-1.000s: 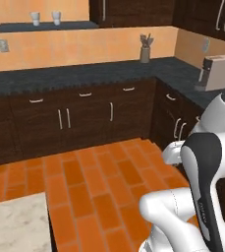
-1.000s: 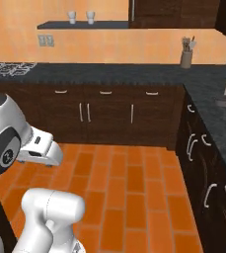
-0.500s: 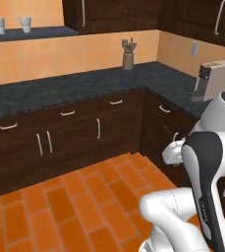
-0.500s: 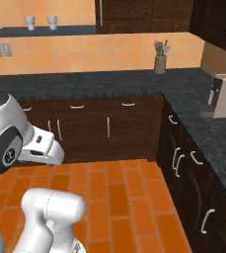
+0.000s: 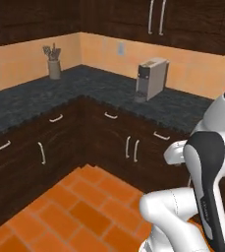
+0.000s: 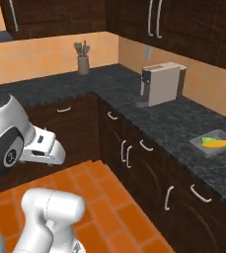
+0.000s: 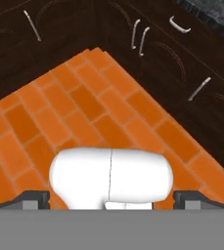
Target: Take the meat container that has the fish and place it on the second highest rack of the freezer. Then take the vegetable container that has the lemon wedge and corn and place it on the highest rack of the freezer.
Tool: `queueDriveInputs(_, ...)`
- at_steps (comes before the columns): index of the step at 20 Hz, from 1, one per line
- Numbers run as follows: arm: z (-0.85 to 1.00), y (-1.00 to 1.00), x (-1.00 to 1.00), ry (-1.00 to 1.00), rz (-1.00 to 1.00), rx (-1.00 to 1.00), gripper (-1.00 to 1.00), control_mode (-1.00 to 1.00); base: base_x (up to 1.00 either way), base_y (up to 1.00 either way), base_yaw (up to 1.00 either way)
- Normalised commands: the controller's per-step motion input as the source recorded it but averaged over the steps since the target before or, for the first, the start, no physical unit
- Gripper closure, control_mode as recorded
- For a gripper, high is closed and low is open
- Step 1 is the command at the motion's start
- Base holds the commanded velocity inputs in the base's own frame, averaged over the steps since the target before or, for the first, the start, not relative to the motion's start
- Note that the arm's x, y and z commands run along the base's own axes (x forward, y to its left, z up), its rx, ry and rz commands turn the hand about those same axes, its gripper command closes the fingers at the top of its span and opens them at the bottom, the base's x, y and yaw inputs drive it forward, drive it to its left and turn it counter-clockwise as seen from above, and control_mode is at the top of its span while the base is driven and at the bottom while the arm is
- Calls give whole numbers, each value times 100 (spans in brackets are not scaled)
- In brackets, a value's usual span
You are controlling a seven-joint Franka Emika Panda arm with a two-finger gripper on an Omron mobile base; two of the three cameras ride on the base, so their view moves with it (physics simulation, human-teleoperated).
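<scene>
A: What can you count on the counter (image 6: 183,121)?

B: One coffee machine (image 6: 161,84) mid-frame in the right base view, one utensil holder (image 6: 83,63) in the upper left by the orange wall, and one tray (image 6: 214,142) at the right edge.

A: What's in the tray?

B: One corn (image 6: 218,144), yellow-orange, with one small green lemon wedge (image 6: 207,140) just beside it. It's small and far off, so I can't tell if they touch.

A: And the gripper (image 7: 111,197)?

B: In the hand view its two dark fingertips (image 7: 33,198) sit at the bottom corners, spread wide apart, with nothing between them. It points down at the floor (image 7: 84,112).

A: The room?

B: A dark speckled counter turns a corner over dark wood cabinets (image 5: 109,142) with silver handles. More dark cabinets hang above. The floor is orange brick tile.
</scene>
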Motion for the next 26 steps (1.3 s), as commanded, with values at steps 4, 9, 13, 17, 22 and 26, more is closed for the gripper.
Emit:
queueDriveInputs(4,0,0,0,0,0,0,-100,100,70,41,-66)
queueDriveInputs(9,0,0,0,0,0,0,-100,100,71,47,-65)
queueDriveInputs(13,0,0,0,0,0,0,-100,100,64,41,-65)
queueDriveInputs(17,0,0,0,0,0,0,-100,100,61,39,-64)
queueDriveInputs(22,0,0,0,0,0,0,-100,100,58,31,-59)
queueDriveInputs(26,0,0,0,0,0,0,-100,100,58,38,-42)
